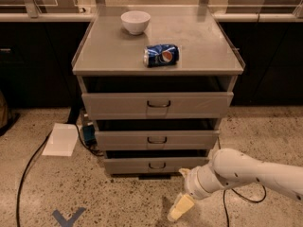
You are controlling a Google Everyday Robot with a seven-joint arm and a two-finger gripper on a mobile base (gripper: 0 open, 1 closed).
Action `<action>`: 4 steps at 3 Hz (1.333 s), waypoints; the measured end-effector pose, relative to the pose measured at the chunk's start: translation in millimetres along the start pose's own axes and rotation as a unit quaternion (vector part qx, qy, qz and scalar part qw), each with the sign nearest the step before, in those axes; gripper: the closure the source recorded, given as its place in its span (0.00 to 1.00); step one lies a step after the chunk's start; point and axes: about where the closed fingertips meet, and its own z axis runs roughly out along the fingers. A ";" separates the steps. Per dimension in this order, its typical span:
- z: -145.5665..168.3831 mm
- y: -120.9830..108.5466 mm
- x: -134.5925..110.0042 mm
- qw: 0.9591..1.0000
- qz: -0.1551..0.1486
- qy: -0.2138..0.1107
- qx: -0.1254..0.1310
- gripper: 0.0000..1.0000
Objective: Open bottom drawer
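The bottom drawer [156, 165] is the lowest and narrowest of three grey metal fronts, with a small dark loop handle [156, 165] at its centre. It sits just above the floor, its front nearly flush with the drawer above. My gripper [180, 208] hangs on the white arm in front of the cabinet, low over the floor. It is below and a little right of the bottom drawer's handle and does not touch the drawer. Its cream fingers [181, 207] point down and to the left.
The middle drawer [157, 139] and the top drawer [157, 104] sit above. A white bowl [135, 21] and a lying blue soda can [161, 55] rest on the cabinet top [199, 41]. A white sheet [61, 139] and black cables [28, 169] lie on the floor at left.
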 end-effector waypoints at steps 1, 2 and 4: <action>25.8 -16.8 -1.5 0.999 0.029 -0.025 0.039 0.00; 26.3 -16.5 -1.2 0.999 0.029 -0.026 0.038 0.00; 94.2 -52.1 -3.3 0.998 -0.002 -0.052 0.033 0.00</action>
